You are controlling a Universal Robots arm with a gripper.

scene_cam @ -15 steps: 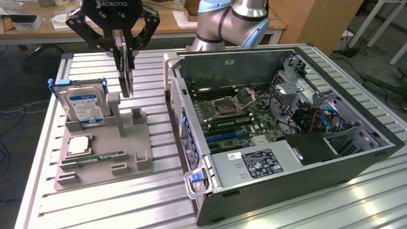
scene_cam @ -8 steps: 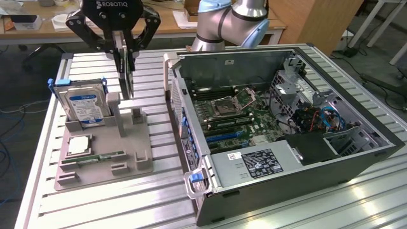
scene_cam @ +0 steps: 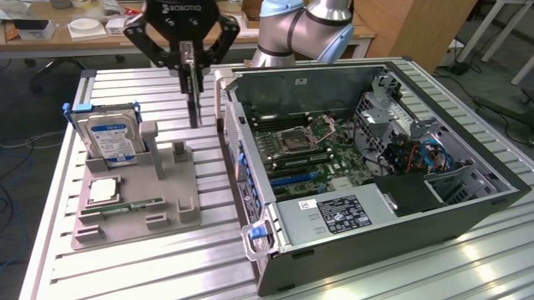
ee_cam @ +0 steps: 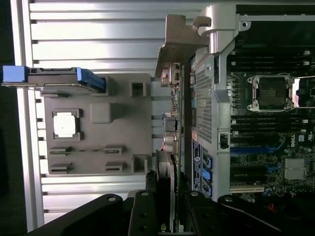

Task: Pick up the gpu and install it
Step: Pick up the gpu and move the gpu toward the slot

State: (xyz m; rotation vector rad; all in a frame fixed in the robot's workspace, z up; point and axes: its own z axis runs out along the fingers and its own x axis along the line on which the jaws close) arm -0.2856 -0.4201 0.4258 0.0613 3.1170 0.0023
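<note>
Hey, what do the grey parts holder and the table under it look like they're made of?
grey parts holder: matte, evenly grey, blocky moulded shapes; probably plastic, possibly printed.
table: silvery ribbed slats with soft glare; likely aluminium extrusion.

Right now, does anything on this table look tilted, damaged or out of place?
Nothing stands out. The gpu hangs upright in the gripper, over the edge of the grey holder. The hard drive stands straight in its slot, and the memory stick stands on its edge there.

My matt black gripper (scene_cam: 190, 59), the gpu (ee_cam: 173, 110) with its silvery metal bracket, a ribbed bare-metal table (scene_cam: 125, 275), a matt grey plastic holder (scene_cam: 179, 181).
</note>
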